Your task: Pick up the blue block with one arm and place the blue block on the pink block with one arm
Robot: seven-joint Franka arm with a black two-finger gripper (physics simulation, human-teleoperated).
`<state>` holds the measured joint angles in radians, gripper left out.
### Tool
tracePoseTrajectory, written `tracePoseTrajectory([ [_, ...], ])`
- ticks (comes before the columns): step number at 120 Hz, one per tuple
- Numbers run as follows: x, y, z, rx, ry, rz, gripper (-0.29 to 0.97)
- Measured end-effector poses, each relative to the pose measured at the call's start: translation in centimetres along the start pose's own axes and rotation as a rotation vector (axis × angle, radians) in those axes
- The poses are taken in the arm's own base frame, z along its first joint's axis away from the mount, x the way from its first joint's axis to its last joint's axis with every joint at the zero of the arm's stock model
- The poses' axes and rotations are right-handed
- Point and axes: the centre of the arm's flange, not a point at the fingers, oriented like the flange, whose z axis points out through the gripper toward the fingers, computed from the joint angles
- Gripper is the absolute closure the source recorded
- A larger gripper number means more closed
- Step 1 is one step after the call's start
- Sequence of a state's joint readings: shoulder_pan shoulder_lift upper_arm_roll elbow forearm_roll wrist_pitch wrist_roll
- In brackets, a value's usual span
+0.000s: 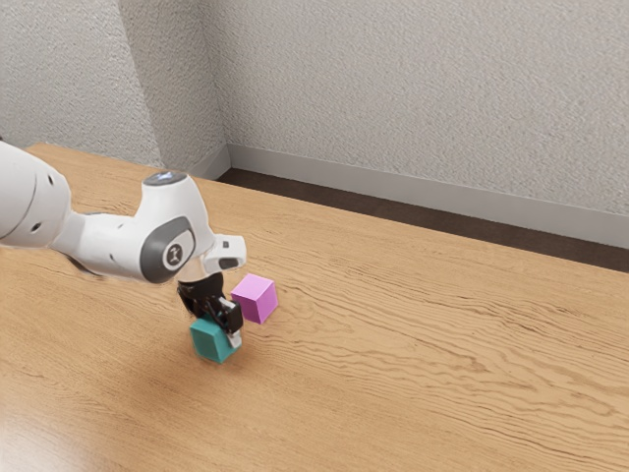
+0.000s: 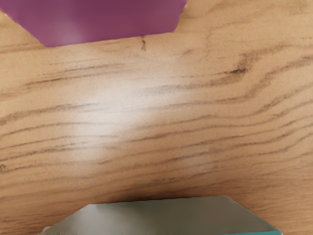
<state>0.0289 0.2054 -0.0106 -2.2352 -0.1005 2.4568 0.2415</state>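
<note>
In the exterior view my hand [image 1: 224, 324] sits left of centre in the frame, right over one block [image 1: 208, 342], low at the bench [image 1: 442, 324]. The second block [image 1: 256, 298] rests on the bench just to the upper right, near but apart, with bench showing between them.

Wooden table [image 1: 442, 334], grey textured walls [image 1: 413, 88], pale baseboard [image 1: 442, 192], dark floor [image 1: 472, 224]

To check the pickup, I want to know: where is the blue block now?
In the exterior view the blue block is directly under the hand, just to the lower left of the pink block.
</note>
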Motion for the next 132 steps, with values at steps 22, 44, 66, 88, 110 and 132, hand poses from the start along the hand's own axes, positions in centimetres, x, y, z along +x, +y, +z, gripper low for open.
tracePoseTrajectory([
  [22,5.9,0.2,-6.9,0.055,0.125,0.058,0.3],
  [44,10.5,-0.1,-7.7,0.076,0.136,0.089,0.29],
  [66,11.7,-1.4,-6.0,0.08,0.094,0.086,0.3],
  [88,11.7,-2.8,-5.3,0.051,0.077,0.037,0.32],
  [110,11.3,-3.0,-4.3,0.019,0.053,-0.013,0.35],
  [132,11.1,-2.8,-4.1,0.001,0.044,-0.038,0.2],
])
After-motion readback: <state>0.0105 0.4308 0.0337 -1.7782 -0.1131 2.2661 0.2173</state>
